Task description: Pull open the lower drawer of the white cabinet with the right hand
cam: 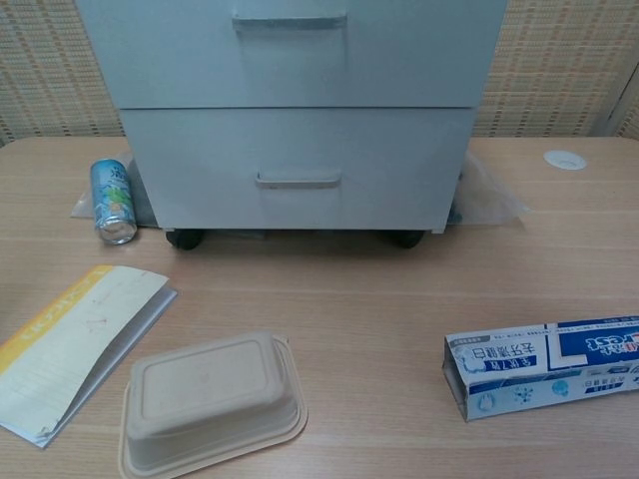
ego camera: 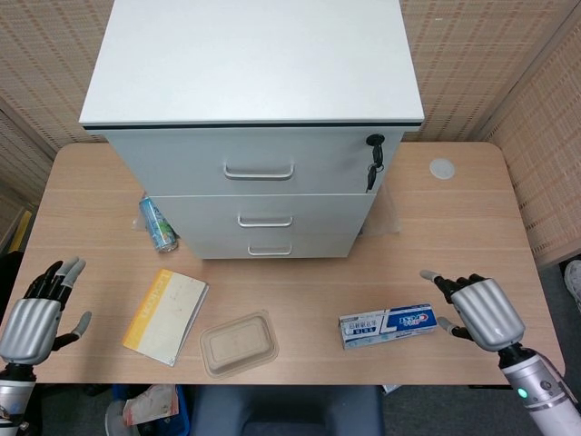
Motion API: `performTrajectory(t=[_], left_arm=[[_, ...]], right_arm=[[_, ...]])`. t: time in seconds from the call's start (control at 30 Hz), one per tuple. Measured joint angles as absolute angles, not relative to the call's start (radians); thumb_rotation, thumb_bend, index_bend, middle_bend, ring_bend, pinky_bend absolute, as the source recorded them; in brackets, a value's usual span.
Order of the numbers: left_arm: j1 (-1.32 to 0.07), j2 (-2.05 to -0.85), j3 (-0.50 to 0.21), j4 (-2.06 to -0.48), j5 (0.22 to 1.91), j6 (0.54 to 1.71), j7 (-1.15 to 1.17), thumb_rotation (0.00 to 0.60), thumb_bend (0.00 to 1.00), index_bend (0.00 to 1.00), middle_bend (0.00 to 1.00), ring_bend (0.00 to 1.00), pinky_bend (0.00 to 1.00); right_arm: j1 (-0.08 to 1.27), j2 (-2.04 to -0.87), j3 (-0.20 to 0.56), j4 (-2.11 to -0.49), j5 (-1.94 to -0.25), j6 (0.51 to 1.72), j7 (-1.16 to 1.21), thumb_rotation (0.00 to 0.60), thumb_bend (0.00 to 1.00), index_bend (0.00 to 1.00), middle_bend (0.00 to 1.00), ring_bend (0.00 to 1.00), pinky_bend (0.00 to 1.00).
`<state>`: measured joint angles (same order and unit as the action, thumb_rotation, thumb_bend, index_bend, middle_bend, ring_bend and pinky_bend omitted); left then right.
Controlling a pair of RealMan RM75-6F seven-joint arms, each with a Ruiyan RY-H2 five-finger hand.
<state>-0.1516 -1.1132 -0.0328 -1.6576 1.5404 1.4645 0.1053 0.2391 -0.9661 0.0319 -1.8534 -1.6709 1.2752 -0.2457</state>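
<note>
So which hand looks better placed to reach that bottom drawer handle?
The right hand: it is open near the toothpaste box, nearer the lower drawer handle than the left hand at the table's left edge.

Matt white cabinet (ego camera: 254, 64), wood-grain table (ego camera: 454, 236), glossy can (cam: 112, 200)

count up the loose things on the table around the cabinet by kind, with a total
drink can: 1
booklet: 1
pulp food tray: 1
toothpaste box: 1
clear plastic bag: 1
total: 5
</note>
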Motion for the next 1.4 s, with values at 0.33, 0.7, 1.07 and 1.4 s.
performTrajectory(t=[0.33,0.7,1.07,1.4], left_arm=[[-0.148,-1.109,-0.03,-1.655,1.551,1.472,0.099,0.6,0.35,0.05,0.08,0.06,0.16],[-0.146,-1.109,-0.027,-1.653,1.558,1.474,0.095,0.6,0.35,0.05,0.08,0.06,0.16],[-0.144,-1.111,-0.026,-1.646,1.556,1.473,0.091,0.6,0.35,0.05,0.08,0.06,0.16],[-0.145,-1.114,-0.025,-1.635,1.558,1.471,0.082,0.6,0.35,0.05,0.08,0.06,0.16]], right_arm=[[0.404,-1.009,0.094,-1.95,-1.499,1.024,-0.43,0.6,0.26,0.09,0.86,0.87,0.75],[0.617,-1.121,0.162,-2.007,-1.21,0.86,-0.647,0.6,0.28,0.05,0.91,0.94,0.76],[0.794,-1.25,0.172,-1.985,-0.976,0.846,-0.807,0.6,0.31,0.09,0.91,0.94,0.76],[0.909,-1.345,0.153,-1.924,-0.811,0.917,-0.896,0.6,0.31,0.09,0.91,0.94,0.76]])
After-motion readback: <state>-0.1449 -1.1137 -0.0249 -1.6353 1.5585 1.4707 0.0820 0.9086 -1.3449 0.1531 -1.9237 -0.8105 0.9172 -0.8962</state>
